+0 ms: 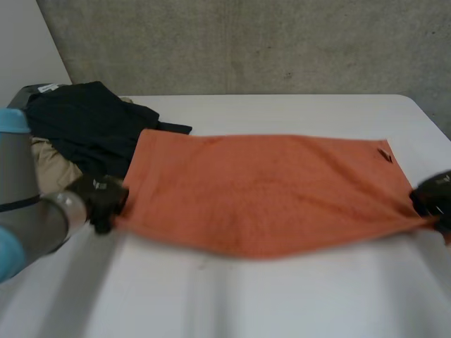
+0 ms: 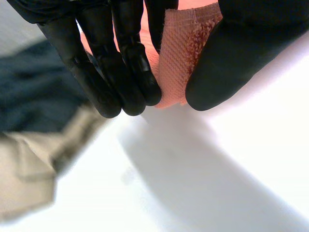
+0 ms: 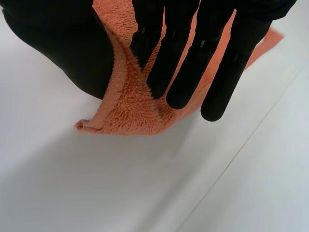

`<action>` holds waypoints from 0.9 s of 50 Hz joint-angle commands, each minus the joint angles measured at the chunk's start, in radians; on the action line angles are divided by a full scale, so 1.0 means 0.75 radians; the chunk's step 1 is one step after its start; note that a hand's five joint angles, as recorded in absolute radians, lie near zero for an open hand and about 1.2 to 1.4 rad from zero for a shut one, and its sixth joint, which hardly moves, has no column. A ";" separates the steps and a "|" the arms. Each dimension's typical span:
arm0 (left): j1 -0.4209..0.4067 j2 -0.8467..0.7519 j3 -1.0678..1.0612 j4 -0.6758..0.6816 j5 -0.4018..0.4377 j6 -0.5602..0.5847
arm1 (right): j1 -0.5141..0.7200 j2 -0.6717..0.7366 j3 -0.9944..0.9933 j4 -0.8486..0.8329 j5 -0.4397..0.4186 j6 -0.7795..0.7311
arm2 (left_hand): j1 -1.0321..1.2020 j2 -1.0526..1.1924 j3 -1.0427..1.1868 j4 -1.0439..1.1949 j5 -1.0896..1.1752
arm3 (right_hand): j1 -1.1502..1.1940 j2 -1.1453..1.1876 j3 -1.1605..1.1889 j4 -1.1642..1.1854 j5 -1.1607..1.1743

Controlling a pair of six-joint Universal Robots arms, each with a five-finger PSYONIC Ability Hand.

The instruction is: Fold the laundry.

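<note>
- Stretching wide across the white table [image 1: 282,296], the orange towel [image 1: 261,190] lies spread out flat in front of us, long side running from one arm to the other.
- Over on the left hand [image 1: 102,198], we see its fingers [image 2: 120,72] and thumb squeezed together on the towel's near left corner, the cloth bunched up between them.
- On the other side, the right hand [image 1: 433,197] has the near right corner: its fingers [image 3: 193,63] lie straight over the terry, with the thumb pressing the fold from the other side.
- Between the two hands the near edge bows towards us; we cannot quite tell whether it touches the table there.
- Behind the left hand we spot a dark garment [image 1: 84,127] piled on a beige garment [image 1: 49,172], just beside the towel's far left corner.
- Past the table stands a concrete wall [image 1: 246,42].
</note>
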 commanded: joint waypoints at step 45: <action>-0.152 -0.927 1.389 0.158 -0.285 -0.051 | 0.265 0.891 -0.920 -1.003 0.003 0.146 | 0.334 0.265 0.275 0.267 0.290 | -0.240 -0.294 -0.304 -0.316 -0.304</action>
